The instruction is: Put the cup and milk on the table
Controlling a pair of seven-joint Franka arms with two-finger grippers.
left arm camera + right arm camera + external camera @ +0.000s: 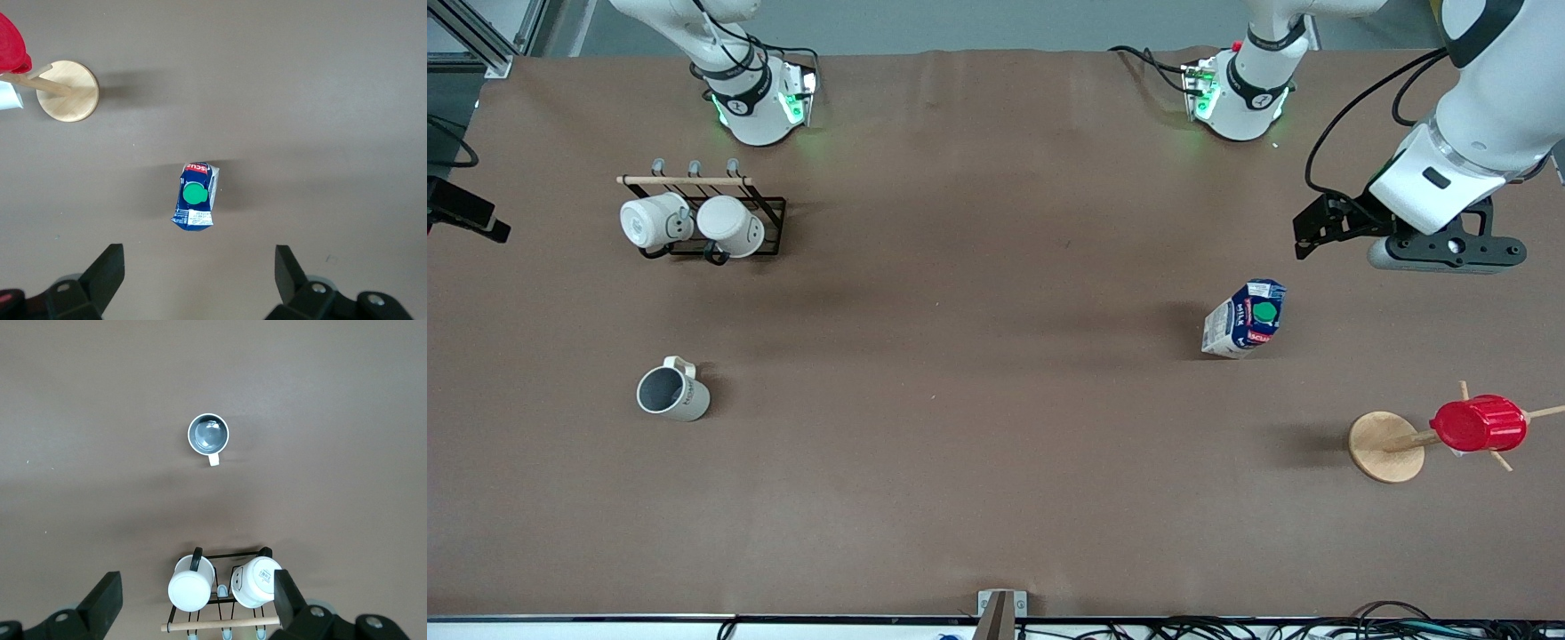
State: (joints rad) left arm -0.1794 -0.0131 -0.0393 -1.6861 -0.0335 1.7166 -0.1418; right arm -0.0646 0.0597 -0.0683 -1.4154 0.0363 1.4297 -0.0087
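Front view shows the cup (672,392) and milk (1246,318) standing on the table (996,498), well apart; left gripper (199,277) and right gripper (197,599) hover wide open, empty. Neither looks placed yet; the work seems still ahead.

Cup (673,392) lettering too small to read

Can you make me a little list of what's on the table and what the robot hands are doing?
cup: upright on the table, toward the right arm's end
milk: standing on the table, toward the left arm's end
left gripper: open, high over the milk
right gripper: open, over the mug rack
red cup: on a wooden stand
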